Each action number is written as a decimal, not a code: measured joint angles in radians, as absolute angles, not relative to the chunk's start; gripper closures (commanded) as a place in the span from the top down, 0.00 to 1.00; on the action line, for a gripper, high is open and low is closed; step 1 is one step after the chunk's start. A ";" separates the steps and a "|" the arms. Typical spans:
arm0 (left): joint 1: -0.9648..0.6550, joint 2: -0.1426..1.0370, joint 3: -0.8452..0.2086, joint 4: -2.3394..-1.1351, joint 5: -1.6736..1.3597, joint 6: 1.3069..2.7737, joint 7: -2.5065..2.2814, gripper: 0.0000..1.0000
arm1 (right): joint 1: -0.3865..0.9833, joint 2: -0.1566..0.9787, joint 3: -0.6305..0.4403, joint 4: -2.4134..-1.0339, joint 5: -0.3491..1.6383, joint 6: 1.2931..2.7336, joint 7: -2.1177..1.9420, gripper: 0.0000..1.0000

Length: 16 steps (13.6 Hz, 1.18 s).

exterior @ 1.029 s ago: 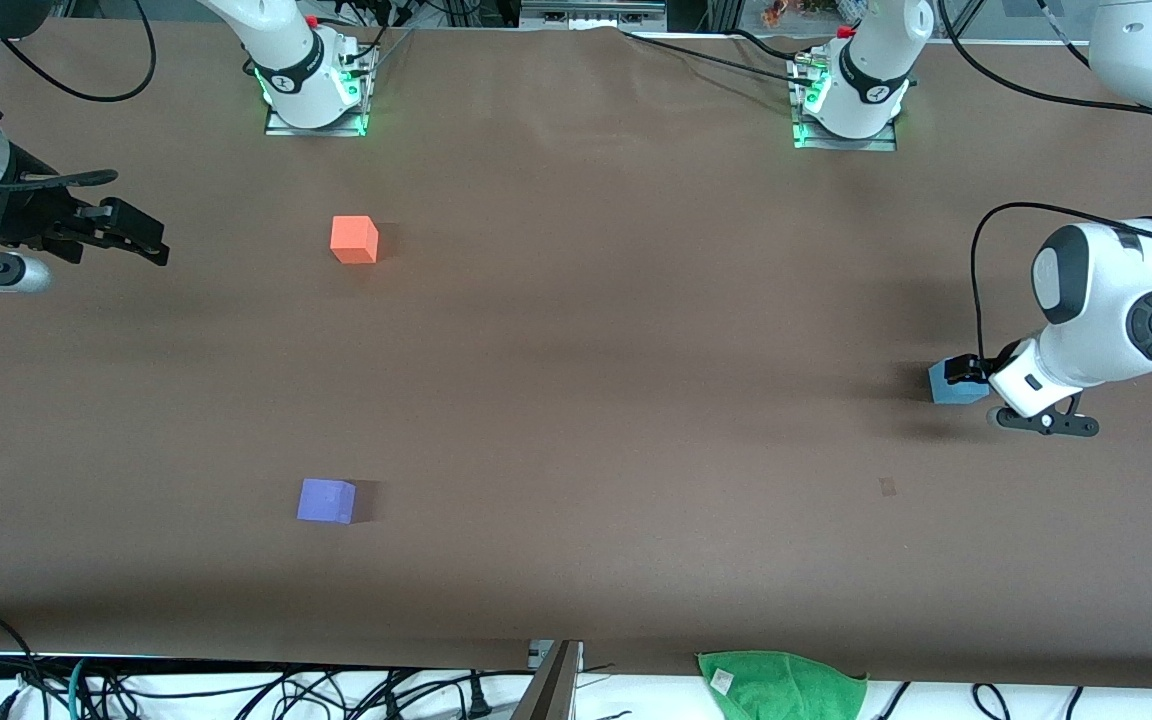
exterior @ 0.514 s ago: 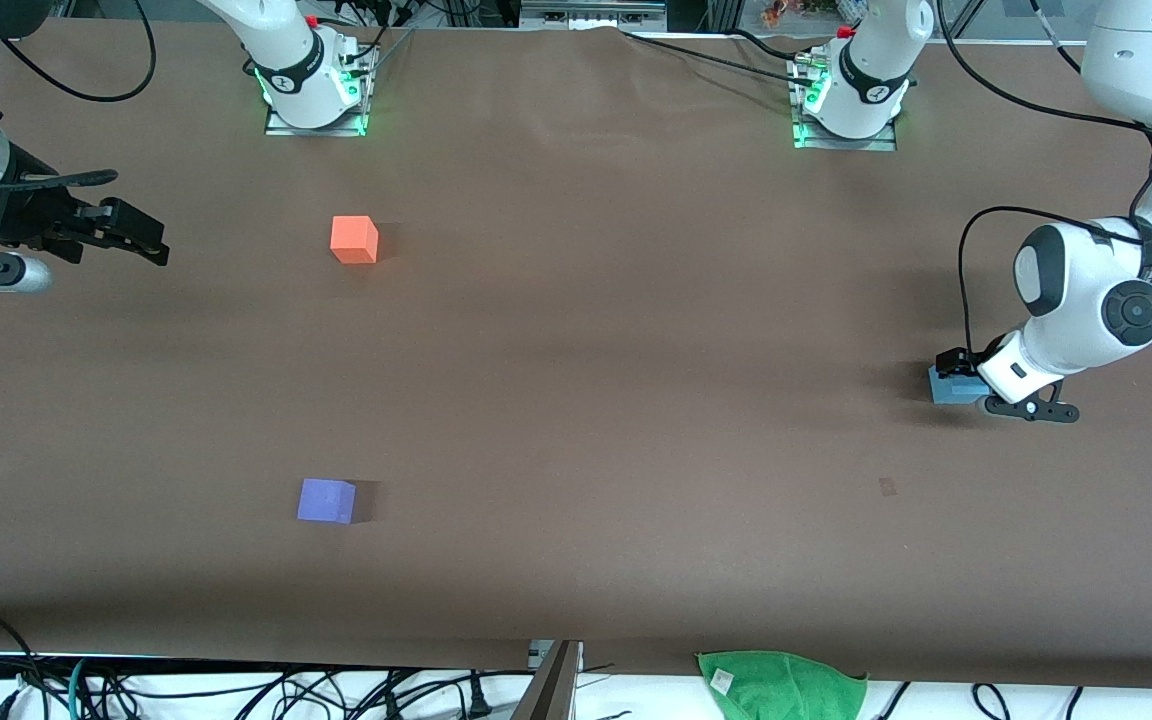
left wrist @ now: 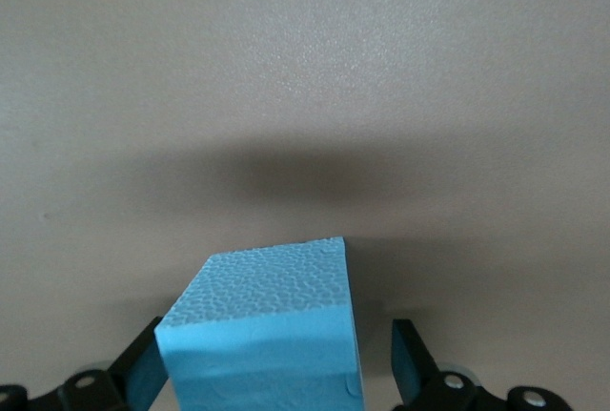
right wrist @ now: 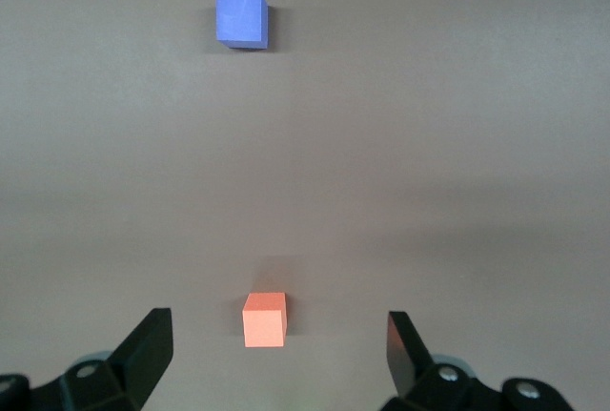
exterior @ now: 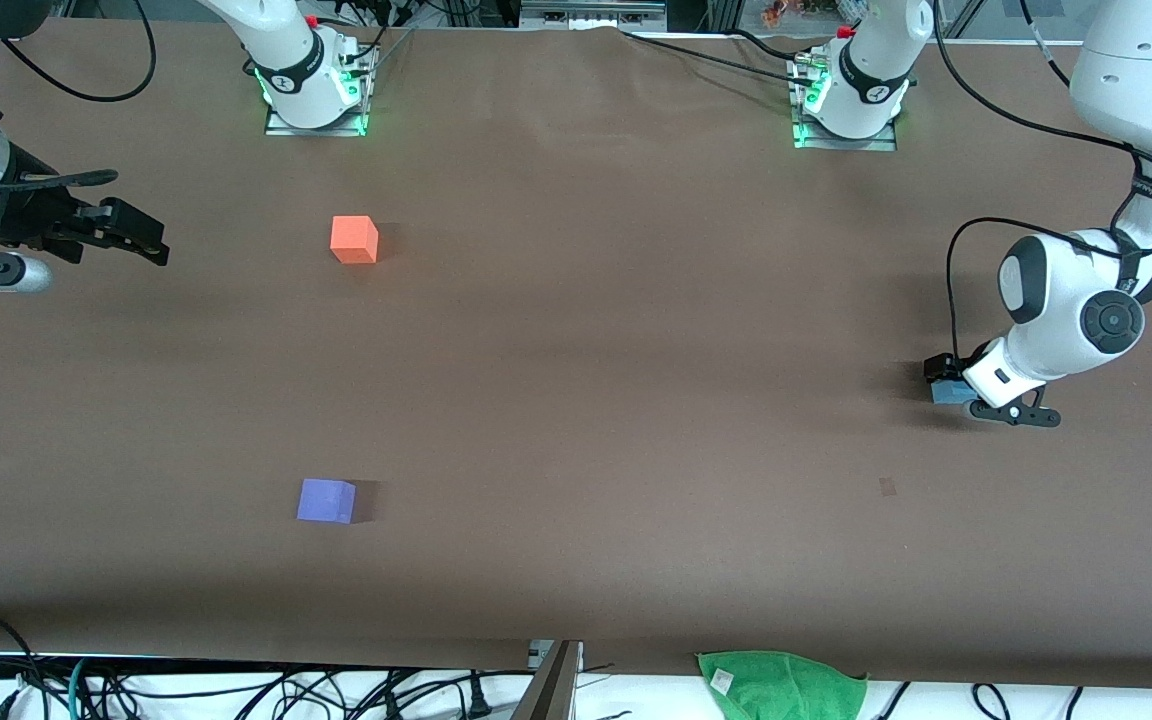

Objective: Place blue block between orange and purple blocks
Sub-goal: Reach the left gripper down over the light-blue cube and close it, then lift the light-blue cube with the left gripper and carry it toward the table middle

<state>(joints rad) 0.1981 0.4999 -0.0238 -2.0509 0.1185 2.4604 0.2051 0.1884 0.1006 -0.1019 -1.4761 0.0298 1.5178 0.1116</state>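
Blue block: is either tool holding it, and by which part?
Not held yet. The left tool stands open around the blue block, a gap showing on one side.

A brown matte surface fills nearly the whole front view. A folded green cloth with a small white tag lies at the surface's edge nearest the front camera, toward the left arm's end, partly hanging over a white strip below. Just beside it along the same edge stands a slim grey metal bracket. Tangled black cables run along that white strip. A small dark smudge marks the surface above the cloth.
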 measured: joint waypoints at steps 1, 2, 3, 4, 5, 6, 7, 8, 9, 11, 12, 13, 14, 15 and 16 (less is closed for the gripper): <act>0.198 0.503 -0.024 -2.051 0.118 2.464 0.205 0.36 | 0.188 0.101 -0.102 -1.476 0.030 1.518 0.112 0.99; 0.200 0.505 -0.024 -2.051 0.118 2.469 0.205 0.28 | 0.188 0.101 -0.102 -1.476 0.030 1.518 0.112 0.99; 0.202 0.506 -0.024 -2.051 0.118 2.472 0.205 0.25 | 0.188 0.101 -0.102 -1.476 0.030 1.518 0.112 0.99; 0.203 0.506 -0.025 -2.051 0.118 2.472 0.205 0.21 | 0.188 0.101 -0.102 -1.476 0.030 1.518 0.112 0.99; 0.204 0.506 -0.026 -2.051 0.118 2.472 0.205 0.21 | 0.188 0.101 -0.102 -1.476 0.030 1.518 0.112 0.99; 0.204 0.506 -0.026 -2.051 0.118 2.472 0.205 0.21 | 0.188 0.101 -0.102 -1.476 0.030 1.518 0.112 0.99; 0.204 0.506 -0.026 -2.050 0.118 2.472 0.205 0.21 | 0.188 0.101 -0.102 -1.476 0.030 1.518 0.112 0.99; 0.204 0.505 -0.027 -2.047 0.118 2.472 0.205 0.21 | 0.188 0.101 -0.102 -1.476 0.030 1.518 0.112 0.99; 0.204 0.499 -0.029 -2.041 0.118 2.468 0.205 0.21 | 0.188 0.101 -0.102 -1.476 0.030 1.518 0.112 0.99; 0.204 0.466 -0.054 -2.020 0.118 2.404 0.200 0.21 | 0.188 0.101 -0.102 -1.476 0.030 1.518 0.112 0.99; 0.204 0.442 -0.081 -1.998 0.118 2.335 0.183 0.23 | 0.188 0.101 -0.102 -1.476 0.030 1.518 0.112 0.99; 0.203 0.419 -0.113 -1.967 0.118 2.251 0.152 0.23 | 0.188 0.101 -0.102 -1.476 0.030 1.518 0.112 0.99; 0.202 0.401 -0.150 -1.930 0.118 2.162 0.114 0.23 | 0.188 0.101 -0.102 -1.476 0.030 1.518 0.112 0.99; 0.200 0.388 -0.189 -1.889 0.118 2.073 0.079 0.23 | 0.188 0.101 -0.102 -1.476 0.030 1.518 0.112 0.99; 0.198 0.384 -0.231 -1.849 0.118 2.001 0.049 0.23 | 0.188 0.101 -0.102 -1.476 0.030 1.518 0.112 0.99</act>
<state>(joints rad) 0.1981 0.3836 -0.2314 -1.8491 0.1177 2.0006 0.0494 0.1883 0.1006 -0.1022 -1.4761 0.0298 1.5178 0.1116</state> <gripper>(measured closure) 0.419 0.004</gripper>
